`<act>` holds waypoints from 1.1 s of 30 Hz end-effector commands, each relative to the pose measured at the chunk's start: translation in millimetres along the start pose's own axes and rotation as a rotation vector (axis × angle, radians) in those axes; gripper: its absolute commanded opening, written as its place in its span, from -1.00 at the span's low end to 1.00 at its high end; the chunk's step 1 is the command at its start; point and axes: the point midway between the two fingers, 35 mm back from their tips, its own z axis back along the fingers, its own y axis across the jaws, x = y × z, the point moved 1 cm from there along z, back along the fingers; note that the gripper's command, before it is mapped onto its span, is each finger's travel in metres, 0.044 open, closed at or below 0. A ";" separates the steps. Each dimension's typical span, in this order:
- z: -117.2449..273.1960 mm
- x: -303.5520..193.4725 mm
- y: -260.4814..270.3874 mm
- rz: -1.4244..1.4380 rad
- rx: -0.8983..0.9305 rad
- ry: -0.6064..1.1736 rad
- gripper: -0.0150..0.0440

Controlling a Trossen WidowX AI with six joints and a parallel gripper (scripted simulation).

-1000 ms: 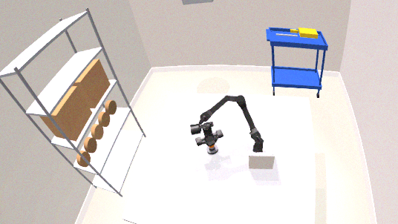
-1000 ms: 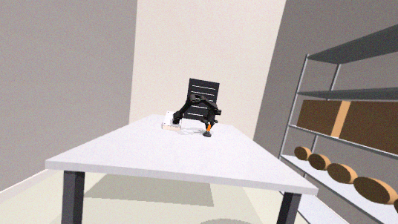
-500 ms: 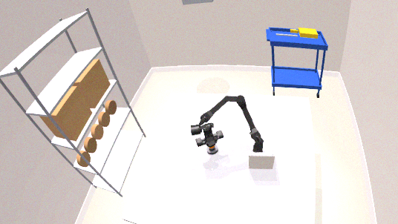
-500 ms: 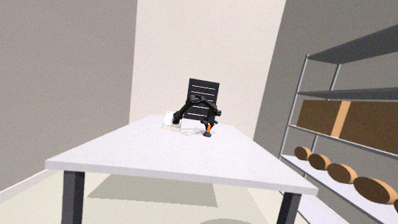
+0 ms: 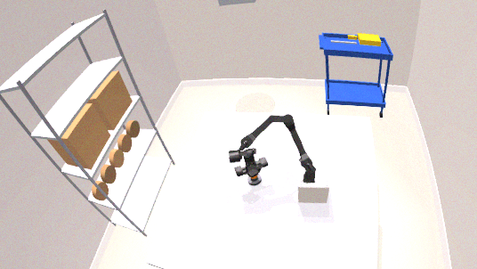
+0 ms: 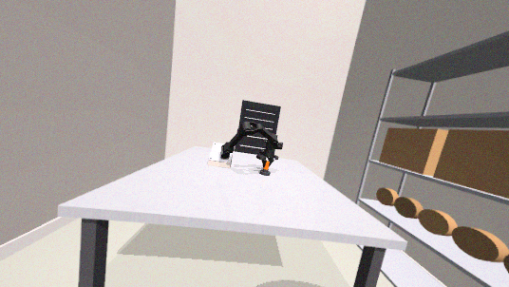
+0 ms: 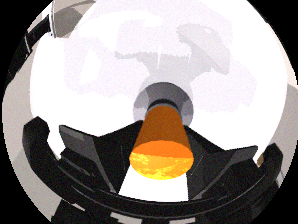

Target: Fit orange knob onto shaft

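Note:
The orange knob (image 5: 254,177) (image 6: 267,165) (image 7: 162,135) stands over the round grey pedestal (image 5: 254,182) (image 6: 265,173) (image 7: 185,102). My gripper (image 5: 254,175) (image 6: 267,166) (image 7: 162,127) points down and is shut on the knob, one finger on each side of it. In the wrist view the knob's far end reaches a dark ring at the pedestal's middle. The silver shaft, its flat side and the knob's hole are hidden. I cannot tell whether the knob's underside touches the pedestal.
The arm's base stands on a pale block (image 5: 313,193) (image 6: 219,164) on the white table (image 6: 228,204). A black slatted panel (image 6: 247,114) stands behind the arm. A shelf rack (image 5: 80,85) and a blue cart (image 5: 356,93) stand away from the table.

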 end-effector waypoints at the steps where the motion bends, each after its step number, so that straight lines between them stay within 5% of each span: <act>1: 0.3 0.0 -0.1 0.000 0.000 0.000 -0.14; 14: 0.3 0.0 -0.1 0.000 0.000 0.000 1.00; 20: 2.4 0.0 -0.4 0.000 0.000 0.000 1.00; 27: 87.7 0.1 -1.7 0.001 -0.002 -0.004 1.00; 33: 96.5 -1.7 -3.9 0.001 -0.001 -0.003 1.00</act>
